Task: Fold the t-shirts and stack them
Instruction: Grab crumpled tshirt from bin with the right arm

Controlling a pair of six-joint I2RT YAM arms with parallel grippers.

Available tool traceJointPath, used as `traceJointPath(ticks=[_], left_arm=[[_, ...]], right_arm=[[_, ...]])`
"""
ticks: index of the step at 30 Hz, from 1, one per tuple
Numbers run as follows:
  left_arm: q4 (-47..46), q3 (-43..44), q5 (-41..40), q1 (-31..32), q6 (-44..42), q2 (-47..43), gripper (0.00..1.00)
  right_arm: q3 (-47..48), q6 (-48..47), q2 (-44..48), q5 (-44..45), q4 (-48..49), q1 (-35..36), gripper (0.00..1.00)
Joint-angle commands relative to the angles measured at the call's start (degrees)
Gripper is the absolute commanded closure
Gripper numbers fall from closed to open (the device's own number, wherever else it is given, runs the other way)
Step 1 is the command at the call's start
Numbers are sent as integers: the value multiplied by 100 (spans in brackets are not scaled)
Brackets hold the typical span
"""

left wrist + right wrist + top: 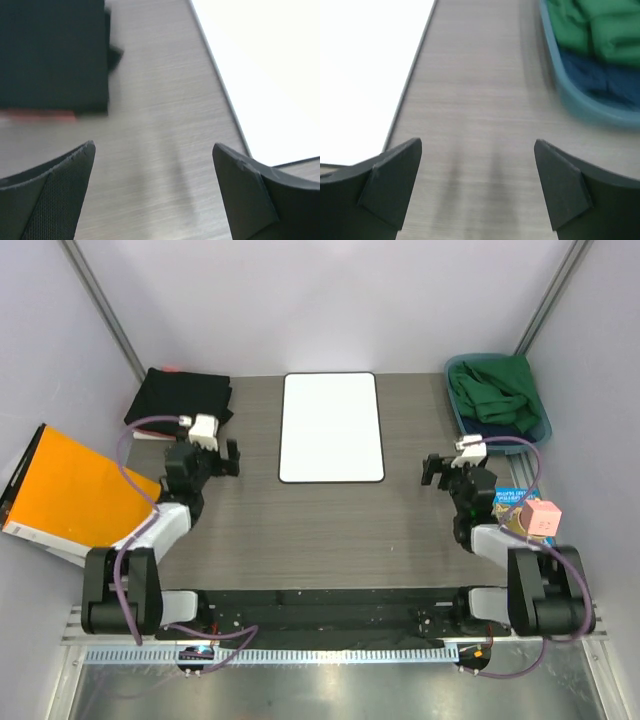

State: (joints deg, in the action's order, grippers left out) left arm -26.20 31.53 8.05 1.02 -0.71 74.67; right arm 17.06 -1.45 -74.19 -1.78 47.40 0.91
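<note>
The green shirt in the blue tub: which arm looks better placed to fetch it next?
Probably the right. The right gripper, open, sits near the blue tub holding the crumpled green shirt. The left gripper, also open, is across the white board, by the folded black shirts.

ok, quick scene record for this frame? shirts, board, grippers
folded stack: black t-shirts, far left
unfolded: green t-shirt bunched in blue bin, far right; blue cloth under it
white board: centre, nothing on it
orange folder: left edge, tilted
left gripper: open, empty, between black t-shirts and white board
right gripper: open, empty, between white board and blue bin
progress: no shirt picked up yet
</note>
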Motion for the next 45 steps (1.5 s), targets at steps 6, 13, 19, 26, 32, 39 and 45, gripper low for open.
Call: traceJointPath(ticks=[6,13,19,26,32,39,45], left_arm=[[5877,5162,576,-5,-1976,1143,0],[6900,6884,152,-23,-2433,2552,2],[6777,6911,127,-14,-2565,2535,1],[6698,6779,47,-14,-2557,2447,1],[6715,6709,143,-14,-2382,2368,3],[6443,6226,522,4,-2206,2087,12],[6425,6164,548,118,-2162,2139,11]], right_arm=[[7948,-1603,-1945,256,-8386,-368,0],[13302,-1041,-5831,-148,-10855,-1347,4],[12384,-1559,-6405,-498,-10497,-1532,2],[12532,-1533,-6960,-500,-10585,-1523,66],[12778,-1402,-6293,-270,-10339,-1445,99],[12042,-1874,-4387,-191,-9294,-954,99],[11961,-2272,-3664,-24,-9020,-452,99]])
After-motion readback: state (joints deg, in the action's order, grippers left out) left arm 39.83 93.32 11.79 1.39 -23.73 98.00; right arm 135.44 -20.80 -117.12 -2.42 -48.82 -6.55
